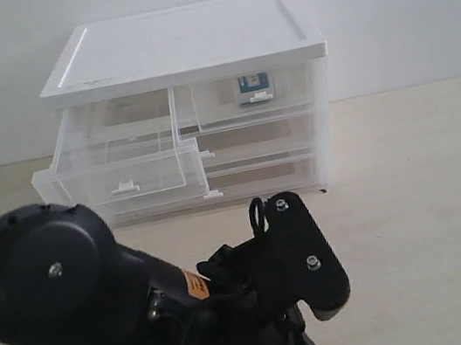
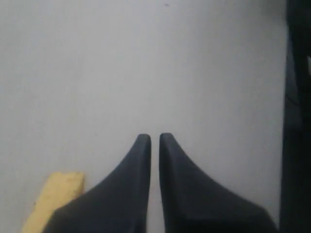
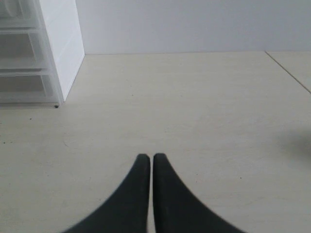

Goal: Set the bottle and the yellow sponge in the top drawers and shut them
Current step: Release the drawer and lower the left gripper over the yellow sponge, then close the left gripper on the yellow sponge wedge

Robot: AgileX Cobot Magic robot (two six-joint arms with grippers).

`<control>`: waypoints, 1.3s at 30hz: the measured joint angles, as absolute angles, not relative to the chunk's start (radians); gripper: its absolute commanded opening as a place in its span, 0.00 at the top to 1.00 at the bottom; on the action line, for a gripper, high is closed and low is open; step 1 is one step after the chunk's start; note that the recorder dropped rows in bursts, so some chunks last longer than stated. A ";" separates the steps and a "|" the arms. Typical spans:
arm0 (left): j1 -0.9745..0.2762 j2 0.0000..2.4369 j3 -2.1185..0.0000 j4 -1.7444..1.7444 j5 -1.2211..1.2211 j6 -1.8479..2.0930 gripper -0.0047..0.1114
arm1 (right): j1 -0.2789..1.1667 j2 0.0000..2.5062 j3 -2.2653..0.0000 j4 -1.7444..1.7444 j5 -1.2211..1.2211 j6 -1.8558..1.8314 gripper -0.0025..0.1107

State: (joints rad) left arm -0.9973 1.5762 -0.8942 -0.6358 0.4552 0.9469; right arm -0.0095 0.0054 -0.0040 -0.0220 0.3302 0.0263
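The clear cabinet (image 1: pixel 184 56) stands at the back of the table. Its top left drawer (image 1: pixel 119 169) is pulled out and looks empty. The top right drawer (image 1: pixel 254 102) is pushed in, and the bottle (image 1: pixel 254 86) shows through its front by its teal and white label. The yellow sponge (image 2: pixel 56 194) lies on the table beside my left gripper (image 2: pixel 155 137), partly hidden behind one finger. That gripper is shut with nothing between its fingers. My right gripper (image 3: pixel 147 157) is shut and empty, low over bare table, with the cabinet (image 3: pixel 58 48) off to one side.
The left arm's black body (image 1: pixel 54 282) and a black bracket (image 1: pixel 302 253) fill the front left of the exterior view, hiding the table there. Two full-width drawers (image 1: pixel 257 146) below are shut. A dark strut (image 2: pixel 296 121) runs along one edge of the left wrist view.
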 measured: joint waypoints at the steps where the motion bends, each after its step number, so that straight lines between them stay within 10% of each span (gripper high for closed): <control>1: -0.989 1.576 -0.911 -0.614 0.514 0.950 0.92 | -0.010 0.005 -0.004 -0.022 0.330 0.026 0.98; 23: -0.774 1.587 -0.955 -0.376 0.886 1.370 0.91 | -0.010 0.005 -0.004 -0.022 0.330 0.026 0.98; 32: -0.769 1.666 -0.955 -0.376 0.751 1.333 0.25 | -0.010 0.005 -0.004 -0.022 0.330 0.026 0.98; 39: -0.769 1.706 -0.955 -0.378 0.637 1.181 0.22 | -0.010 0.005 -0.004 -0.022 0.330 0.026 0.98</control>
State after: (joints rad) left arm -0.7685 1.7058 -0.9550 -0.3777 0.6371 1.1806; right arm -0.0095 0.0054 -0.0040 -0.0220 0.3302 0.0263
